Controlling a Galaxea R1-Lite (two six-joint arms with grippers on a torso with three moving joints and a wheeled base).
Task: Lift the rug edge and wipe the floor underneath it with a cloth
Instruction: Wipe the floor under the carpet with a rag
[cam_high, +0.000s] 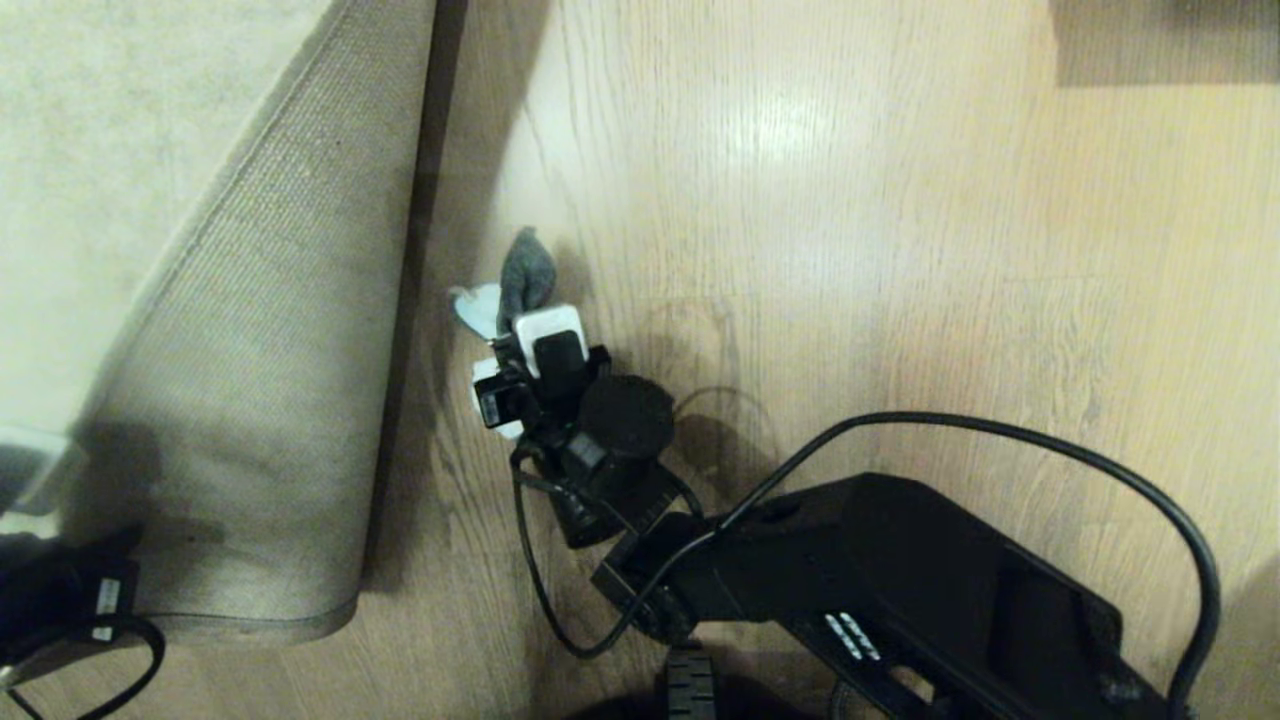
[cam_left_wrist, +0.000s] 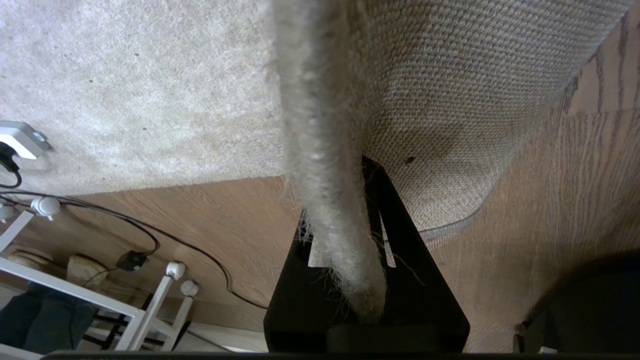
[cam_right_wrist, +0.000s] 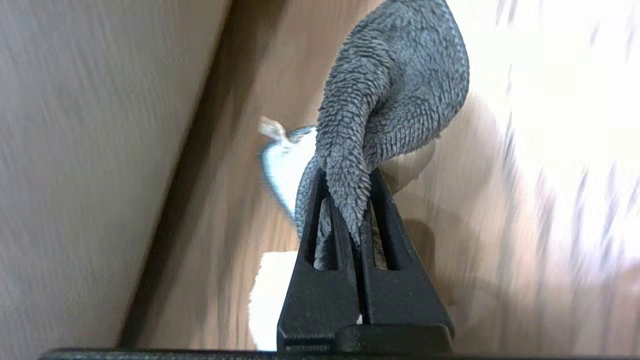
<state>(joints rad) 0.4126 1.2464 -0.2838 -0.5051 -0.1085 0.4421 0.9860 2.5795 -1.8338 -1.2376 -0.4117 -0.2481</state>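
The pale grey rug (cam_high: 100, 150) is folded up at the left, its woven tan backing (cam_high: 260, 400) facing me. At the near left corner my left gripper (cam_high: 85, 590) is shut on the rug edge (cam_left_wrist: 330, 175), whose frayed pile runs between the black fingers (cam_left_wrist: 400, 235). My right gripper (cam_high: 520, 305) hangs low over the wood-grain floor (cam_high: 850, 250), just right of the lifted rug's shadow. It is shut on the cloth (cam_high: 527, 270). In the right wrist view the dark grey terry cloth (cam_right_wrist: 395, 90) bunches out of the gripper (cam_right_wrist: 348, 180), with a pale side (cam_right_wrist: 285, 165) hanging below.
A white plug block (cam_left_wrist: 20, 140) lies on the rug; a black cable (cam_left_wrist: 150, 235) and white frame legs (cam_left_wrist: 165, 300) lie beyond the rug's near border. The right arm's black cable (cam_high: 1000, 430) loops over the floor. A dark shape (cam_high: 1160, 40) sits at the far right.
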